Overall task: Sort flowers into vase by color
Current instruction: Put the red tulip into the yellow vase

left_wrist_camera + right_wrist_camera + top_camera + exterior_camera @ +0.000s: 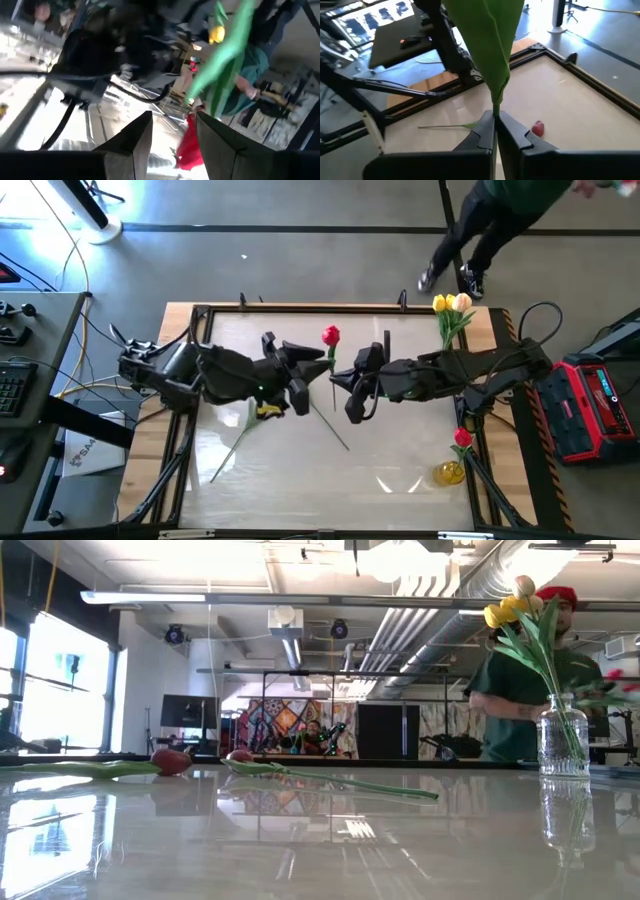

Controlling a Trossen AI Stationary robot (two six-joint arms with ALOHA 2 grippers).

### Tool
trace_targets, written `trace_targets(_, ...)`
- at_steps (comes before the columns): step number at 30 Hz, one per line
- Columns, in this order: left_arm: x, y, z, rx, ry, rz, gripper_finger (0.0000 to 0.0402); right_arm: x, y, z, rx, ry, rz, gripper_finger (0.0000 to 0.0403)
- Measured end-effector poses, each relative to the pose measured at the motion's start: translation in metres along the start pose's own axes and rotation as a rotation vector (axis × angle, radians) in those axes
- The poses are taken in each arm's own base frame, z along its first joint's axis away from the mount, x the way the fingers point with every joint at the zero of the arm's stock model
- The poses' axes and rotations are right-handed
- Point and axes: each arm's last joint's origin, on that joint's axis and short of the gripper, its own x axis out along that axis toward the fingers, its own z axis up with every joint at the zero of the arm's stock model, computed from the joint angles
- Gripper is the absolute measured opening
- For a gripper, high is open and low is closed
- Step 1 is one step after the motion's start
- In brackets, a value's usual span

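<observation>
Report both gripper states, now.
Left gripper: open, gripping nothing.
Right gripper: shut on the green stem of the red artificial tulip.

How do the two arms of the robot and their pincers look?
Both arms, the left arm and the right arm, are dark with bulky joints, and black cables run along them. Each pincer, left and right, has two dark, wedge-shaped fingers.

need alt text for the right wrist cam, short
The right gripper has its fingers shut on the stem of a flower, whose broad green leaf rises up through the picture. Beyond lies the pale table with a red flower head and a loose green stem on it, and the other arm's dark frame past the table edge.
</observation>
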Motion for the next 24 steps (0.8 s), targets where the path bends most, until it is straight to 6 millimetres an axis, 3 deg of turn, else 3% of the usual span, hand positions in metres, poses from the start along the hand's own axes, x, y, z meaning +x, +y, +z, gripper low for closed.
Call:
trace_targets(12, -0.001, -0.002, -0.012, -0.338, 0.12, -0.039, 0.0138, 0.004, -0.008, 0.003, -0.001, -0.003, -0.039, 0.0)
trace_targets(20, 0.003, -0.006, -0.002, -0.219, 0.059, -0.093, 0.0126, 0.003, -0.006, 0.002, -0.003, -0.011, -0.057, 0.0)
trace_targets(22, 0.006, -0.007, -0.004, -0.294, 0.054, -0.069, 0.0118, 0.0, -0.006, 0.002, -0.007, -0.033, -0.094, 0.0)
trace_targets(24, 0.007, -0.007, -0.011, -0.482, 0.051, -0.009, 0.0108, -0.004, -0.007, 0.003, -0.011, -0.052, -0.121, 0.0)
